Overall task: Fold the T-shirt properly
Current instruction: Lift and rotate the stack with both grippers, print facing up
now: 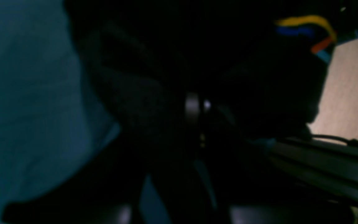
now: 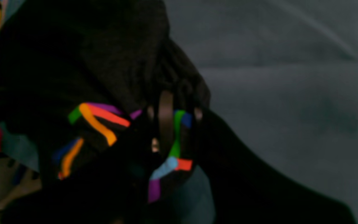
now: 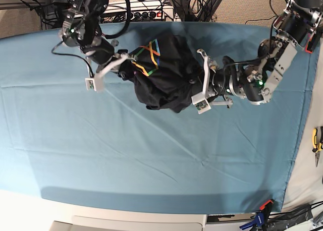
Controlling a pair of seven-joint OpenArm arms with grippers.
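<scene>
The black T-shirt (image 3: 164, 74) hangs bunched between both arms above the teal table cloth (image 3: 101, 150), its rainbow print (image 3: 147, 57) facing up at its left end. My right gripper (image 3: 128, 60) is shut on that printed end. In the right wrist view its dark fingers (image 2: 166, 121) pinch the printed cloth (image 2: 104, 119). My left gripper (image 3: 193, 85) holds the shirt's right edge. The left wrist view is very dark. Black cloth (image 1: 154, 77) covers the fingers (image 1: 193, 107) there, and a strip of print (image 1: 306, 23) shows at the upper right.
Cables and power strips (image 3: 151, 6) crowd the table's far edge. Yellow-handled pliers (image 3: 316, 140) lie off the cloth at the right. A clamp (image 3: 262, 207) grips the near right corner. The cloth's near half lies flat with light creases.
</scene>
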